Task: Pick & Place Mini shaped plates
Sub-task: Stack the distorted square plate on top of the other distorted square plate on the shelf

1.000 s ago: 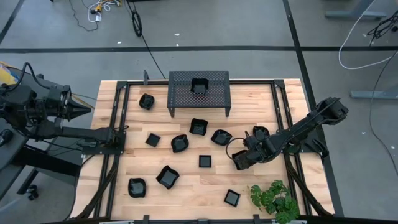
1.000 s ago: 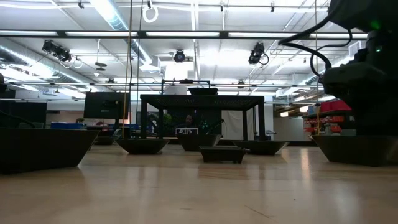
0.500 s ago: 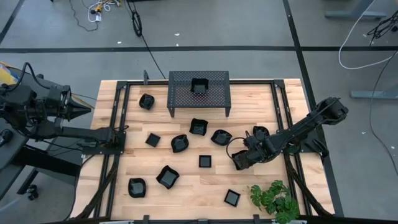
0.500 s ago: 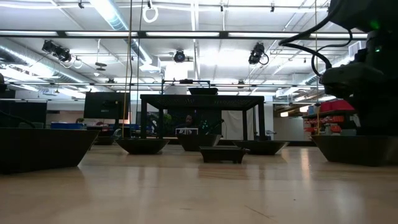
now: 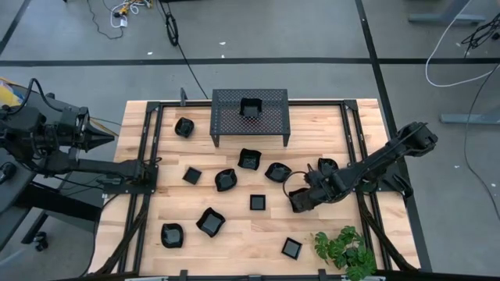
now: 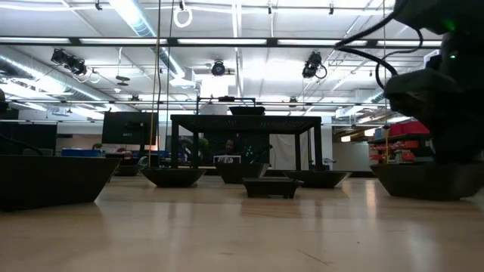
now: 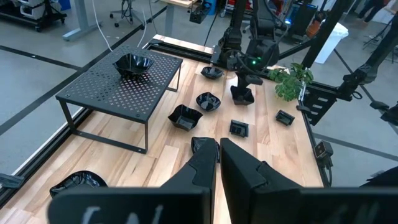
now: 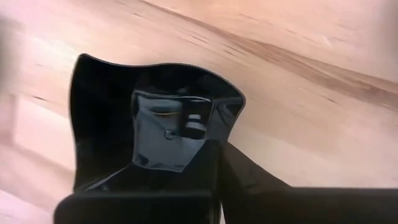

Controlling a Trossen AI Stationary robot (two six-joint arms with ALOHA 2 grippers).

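1. The mini shaped plates lie scattered over the table, with one more sitting on top of the perforated stand at the far side.
2. The one I care about is the wavy-edged plate at the right of the table, near the plant. My right gripper pinches its rim, one finger inside the bowl and one outside.
3. Compared with a second ago, my right gripper has shifted slightly left in the low view, and the dish under it has slid a little left too. So plate and pincer are moving together.
4. I read that as the grasp having taken. The pick seems done and the carry is beginning, though the dish looks barely off the wood, if at all.
5. My left gripper waits off the left edge of the table, fingers pressed nearly together and holding nothing.
6. Judging by the dish already there, the stand is probably my target.
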